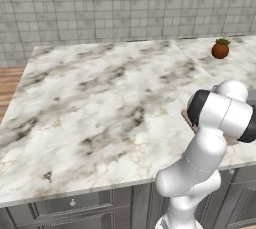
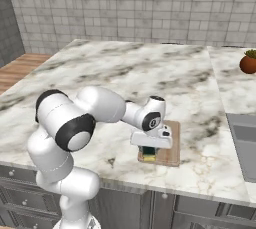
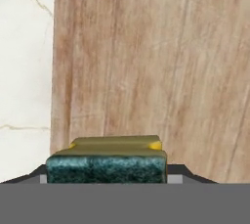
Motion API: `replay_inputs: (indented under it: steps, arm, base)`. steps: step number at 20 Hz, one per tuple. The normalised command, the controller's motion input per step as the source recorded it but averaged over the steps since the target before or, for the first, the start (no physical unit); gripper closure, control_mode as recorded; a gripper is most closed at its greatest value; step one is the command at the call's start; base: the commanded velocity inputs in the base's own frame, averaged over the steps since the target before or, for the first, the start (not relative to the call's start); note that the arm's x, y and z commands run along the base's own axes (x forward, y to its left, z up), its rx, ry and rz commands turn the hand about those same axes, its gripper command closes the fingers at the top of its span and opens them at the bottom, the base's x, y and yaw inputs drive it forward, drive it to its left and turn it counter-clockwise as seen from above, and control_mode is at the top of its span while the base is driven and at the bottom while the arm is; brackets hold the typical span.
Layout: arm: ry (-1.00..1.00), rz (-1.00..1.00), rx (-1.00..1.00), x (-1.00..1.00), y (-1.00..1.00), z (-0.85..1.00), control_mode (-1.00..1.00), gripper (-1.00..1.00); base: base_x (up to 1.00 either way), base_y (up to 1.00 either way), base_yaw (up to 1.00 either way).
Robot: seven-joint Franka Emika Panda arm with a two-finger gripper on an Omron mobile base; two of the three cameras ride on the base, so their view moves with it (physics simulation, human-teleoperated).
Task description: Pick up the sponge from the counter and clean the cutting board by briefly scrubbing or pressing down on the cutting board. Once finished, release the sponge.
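Gripper points straight down over the cutting board, fingers closed on the sponge. In the hand view the sponge sits clamped between the two dark tips, green scrub side facing the camera, yellow base on the far side toward the wood. The right base view shows the sponge's yellow underside at or just above the board surface; contact can't be told for sure.

Cutting board lies flat near the front edge of the counter, toward its right part, long side running front to back. The sponge is over the board's front-left corner area, close to the left edge of the board.

In the left base view the arm's elbow covers most of the board; a thin brown sliver shows beside it.

A round reddish-brown pot with a green plant stands near the back right corner of the counter, well apart from the board. A grey sink recess sits right of the board, near but not touching. Nothing lies between gripper and board.
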Motion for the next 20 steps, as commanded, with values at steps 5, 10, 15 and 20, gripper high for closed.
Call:
replay_inputs:
  steps: [5,10,15,20]
  arm:
    - [0.00,0.00,0.00,0.09,-0.02,-0.18,-1.00,1.00]
    - [-0.03,0.00,0.01,0.19,-0.12,0.00,-1.00,1.00]
    - [-0.04,0.00,0.00,0.35,-0.04,0.00,-1.00,1.00]
    - [-0.01,0.00,0.00,0.41,0.00,-0.12,-1.00,1.00]
  base:
    - [0.00,0.00,0.00]
    - [0.00,0.00,0.00]
    - [0.00,0.00,0.00]
    - [0.00,0.00,0.00]
